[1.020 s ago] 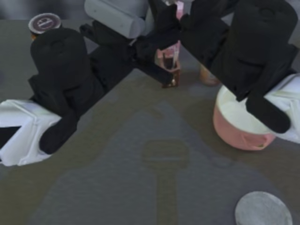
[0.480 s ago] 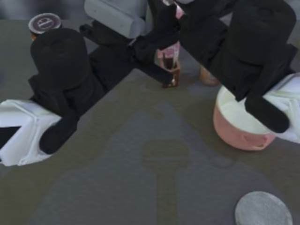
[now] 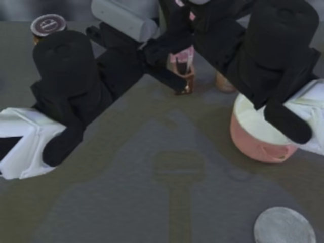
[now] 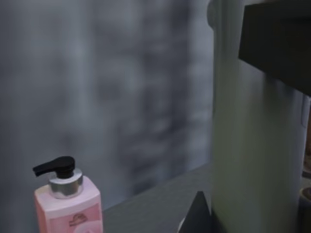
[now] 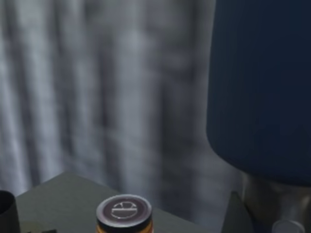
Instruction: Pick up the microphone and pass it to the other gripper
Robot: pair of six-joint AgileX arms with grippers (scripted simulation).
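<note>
Both arms meet at the table's (image 3: 152, 202) far middle, above the pump bottle (image 3: 183, 55). A jar (image 3: 48, 24) stands far left. A bowl (image 3: 255, 136) sits right, a disc (image 3: 283, 227) near right.

We saw the microphone (image 5: 260, 87) with a matt dark-blue foam head above a smooth grey metal handle. Beside it stood a jar (image 5: 124, 216) with a glossy dark lid. The pump bottle (image 4: 68, 204) looked like smooth pink plastic; the desk (image 3: 126, 192) was matt.
</note>
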